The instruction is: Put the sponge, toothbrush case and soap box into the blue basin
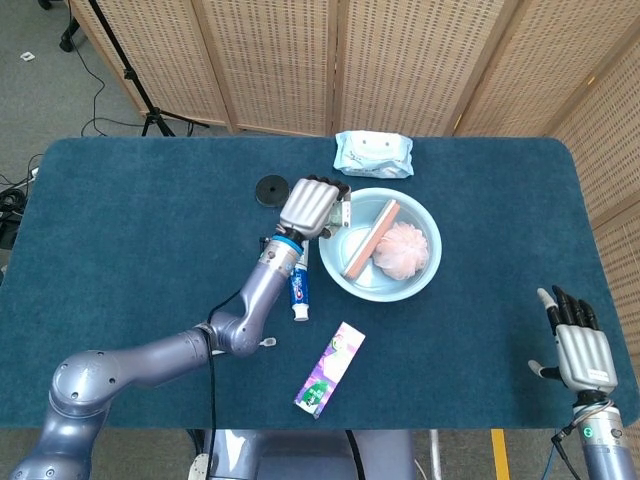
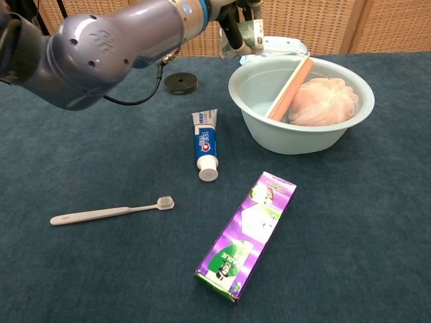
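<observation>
My left hand grips the small greenish soap box in the air, just over the left rim of the blue basin. Most of the box is hidden behind the fingers in the head view. Inside the basin lie the pink sponge and the orange toothbrush case, which leans on the far rim. My right hand hovers open at the table's near right corner, fingers spread.
A toothpaste tube, a white toothbrush, a purple carton, a black disc and a wipes pack lie on the blue cloth around the basin.
</observation>
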`<action>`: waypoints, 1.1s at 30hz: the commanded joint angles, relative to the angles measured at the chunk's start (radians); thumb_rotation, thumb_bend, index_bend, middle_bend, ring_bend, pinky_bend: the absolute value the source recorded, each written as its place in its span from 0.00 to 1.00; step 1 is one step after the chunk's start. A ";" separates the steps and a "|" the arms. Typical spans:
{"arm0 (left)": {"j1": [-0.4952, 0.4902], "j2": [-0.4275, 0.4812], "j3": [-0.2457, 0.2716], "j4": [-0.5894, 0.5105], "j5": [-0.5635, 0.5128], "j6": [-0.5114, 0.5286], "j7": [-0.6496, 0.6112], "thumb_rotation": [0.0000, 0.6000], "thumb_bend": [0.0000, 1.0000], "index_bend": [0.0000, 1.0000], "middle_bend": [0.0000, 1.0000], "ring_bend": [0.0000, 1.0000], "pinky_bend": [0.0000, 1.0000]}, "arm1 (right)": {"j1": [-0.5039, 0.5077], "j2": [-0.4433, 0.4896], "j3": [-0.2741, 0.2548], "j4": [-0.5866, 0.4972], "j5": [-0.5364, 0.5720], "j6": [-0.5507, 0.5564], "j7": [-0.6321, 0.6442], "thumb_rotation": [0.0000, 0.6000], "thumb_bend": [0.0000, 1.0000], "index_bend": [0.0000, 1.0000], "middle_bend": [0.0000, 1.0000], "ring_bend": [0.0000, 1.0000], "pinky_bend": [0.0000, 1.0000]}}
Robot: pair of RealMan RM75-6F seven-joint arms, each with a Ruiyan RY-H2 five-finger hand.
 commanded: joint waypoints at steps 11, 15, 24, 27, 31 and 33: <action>-0.141 -0.199 -0.011 0.273 0.045 -0.077 -0.173 1.00 0.43 0.85 0.42 0.34 0.35 | -0.001 0.008 0.013 0.014 0.026 -0.001 0.030 1.00 0.10 0.00 0.00 0.00 0.02; -0.157 -0.217 -0.017 0.302 0.055 -0.088 -0.211 1.00 0.40 0.63 0.21 0.16 0.35 | -0.001 0.013 0.016 0.017 0.033 -0.006 0.043 1.00 0.10 0.00 0.00 0.00 0.02; -0.152 -0.203 0.016 0.299 0.099 -0.127 -0.256 1.00 0.26 0.06 0.00 0.00 0.12 | 0.000 0.015 0.018 0.024 0.041 -0.011 0.060 1.00 0.10 0.00 0.00 0.00 0.02; -0.143 -0.185 0.025 0.286 0.106 -0.138 -0.259 1.00 0.22 0.01 0.00 0.00 0.04 | 0.000 0.015 0.017 0.021 0.037 -0.008 0.057 1.00 0.10 0.00 0.00 0.00 0.02; -0.122 -0.162 0.029 0.261 0.106 -0.126 -0.257 1.00 0.20 0.00 0.00 0.00 0.02 | -0.001 0.015 0.016 0.016 0.034 -0.004 0.052 1.00 0.10 0.00 0.00 0.00 0.02; -0.107 -0.145 0.033 0.238 0.107 -0.120 -0.257 1.00 0.20 0.00 0.00 0.00 0.02 | 0.000 0.014 0.014 0.015 0.034 -0.004 0.049 1.00 0.10 0.00 0.00 0.00 0.02</action>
